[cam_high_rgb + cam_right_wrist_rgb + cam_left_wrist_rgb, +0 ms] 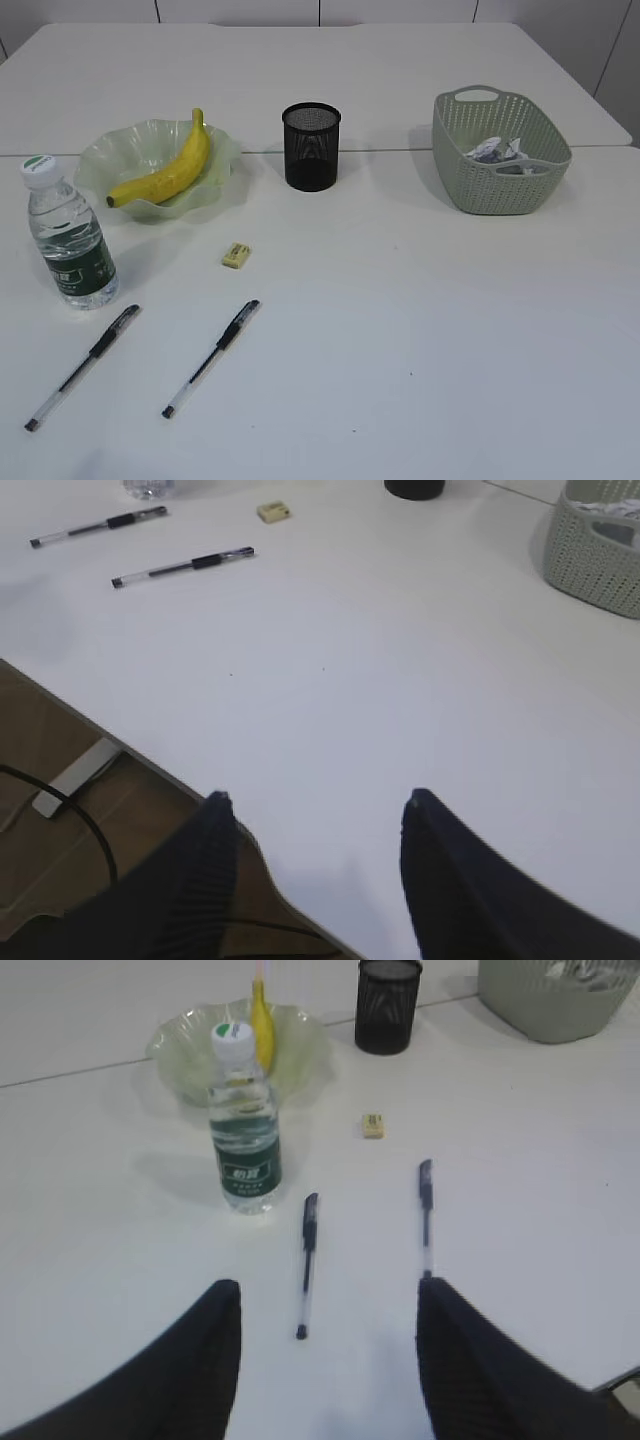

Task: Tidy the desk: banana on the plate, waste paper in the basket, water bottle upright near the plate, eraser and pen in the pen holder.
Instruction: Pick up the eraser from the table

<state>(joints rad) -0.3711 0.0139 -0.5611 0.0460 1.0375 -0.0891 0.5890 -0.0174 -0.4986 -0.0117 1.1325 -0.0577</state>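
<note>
Left gripper (328, 1300): black ribbed fingers spread apart, nothing between them, hovering above the white table (450, 330). Right gripper (312, 810): fingers likewise spread and empty, over the table's near edge.

Nearest on the table lie two clear-barrelled pens with black grips, parallel, well apart: the left pen (82, 367) and the right pen (211, 357). Just behind the left pen stands the clear water bottle with green label and white cap (68, 235), upright, near the plate. Small yellow eraser (236, 255) lies between the pens and the holder. Farther back: yellow banana (165, 172) resting in the pale green scalloped glass plate (120, 150); black mesh pen holder (311, 146), upright; grey-green woven plastic basket (500, 160) with crumpled waste paper (495, 151) inside.
</note>
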